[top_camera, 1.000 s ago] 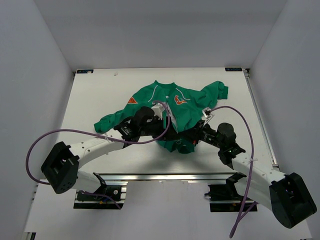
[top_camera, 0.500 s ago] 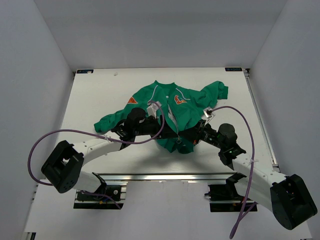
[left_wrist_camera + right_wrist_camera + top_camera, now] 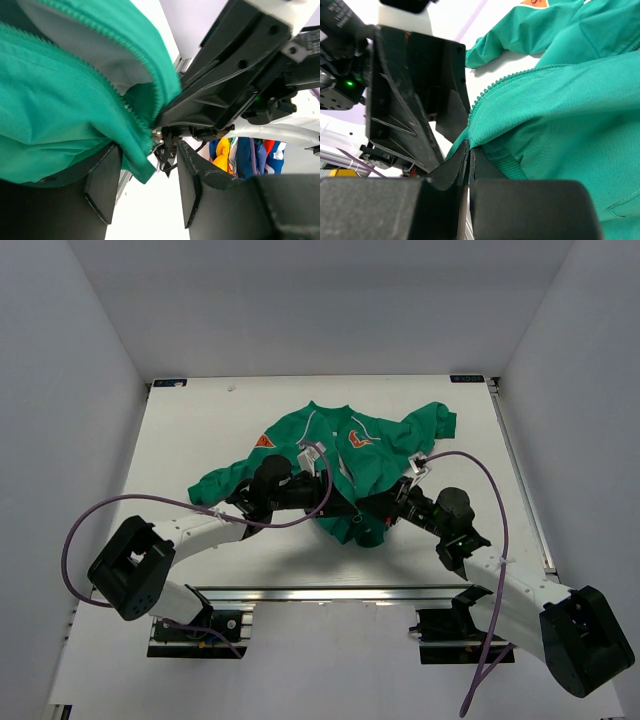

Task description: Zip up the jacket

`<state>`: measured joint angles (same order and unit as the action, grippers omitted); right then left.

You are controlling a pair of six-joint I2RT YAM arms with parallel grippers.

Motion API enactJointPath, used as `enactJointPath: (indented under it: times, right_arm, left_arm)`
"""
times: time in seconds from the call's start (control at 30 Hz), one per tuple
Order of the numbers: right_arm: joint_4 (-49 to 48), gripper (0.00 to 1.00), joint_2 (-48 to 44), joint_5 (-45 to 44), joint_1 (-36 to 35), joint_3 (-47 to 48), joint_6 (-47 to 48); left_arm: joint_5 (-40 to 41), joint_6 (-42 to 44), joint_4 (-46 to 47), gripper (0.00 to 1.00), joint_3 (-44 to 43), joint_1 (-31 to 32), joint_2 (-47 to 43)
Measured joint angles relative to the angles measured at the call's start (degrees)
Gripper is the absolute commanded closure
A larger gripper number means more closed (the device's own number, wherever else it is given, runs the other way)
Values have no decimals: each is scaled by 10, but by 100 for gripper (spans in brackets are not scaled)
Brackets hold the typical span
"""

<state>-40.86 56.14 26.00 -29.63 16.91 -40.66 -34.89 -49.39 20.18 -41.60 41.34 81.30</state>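
Jacket: small green smooth-fabric track jacket [image 3: 375,455], crumpled at the middle of the white matte table [image 3: 190,420]; toothed zip edges, pale lining, ribbed hem.
Left gripper: left gripper [image 3: 145,176], angular black fingers apart, hem corner hanging between them.
Right gripper: right gripper [image 3: 469,152], pads pressed together on the hem below the zip.
Change: left fingers closer together than 1 second ago, wrist drawn slightly back; right grip unchanged.

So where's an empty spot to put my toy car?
Bare spots on the white table: the far left corner, between the green zip-up track jacket's sleeve and the table's edge, and the far right corner beyond its other sleeve. The near left and near right are crowded with the white left arm and right arm.
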Motion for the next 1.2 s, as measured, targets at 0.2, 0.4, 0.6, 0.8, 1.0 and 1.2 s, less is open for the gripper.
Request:
enactJointPath:
  times: [0.2,0.4,0.6,0.8,1.0,1.2]
  right_arm:
    - [-4,100,-15,-7,0,0,-8]
    - [-1,100,-28,-12,0,0,-10]
    - [0,100,-13,-12,-2,0,-10]
    - [0,100,-7,-17,-5,0,-10]
    - [0,100,-6,-22,-6,0,-10]
    - [1,100,1,-28,-9,2,-12]
  left_arm:
    - [-2,0,-11,46,0,0,5]
    - [-3,-1,-4,52,0,0,5]
    - [-7,-5,14,56,0,0,5]
    - [-9,-11,19,86,0,0,5]
    - [-11,-11,26,100,3,0,5]
    - [-8,-11,36,100,12,-2,5]
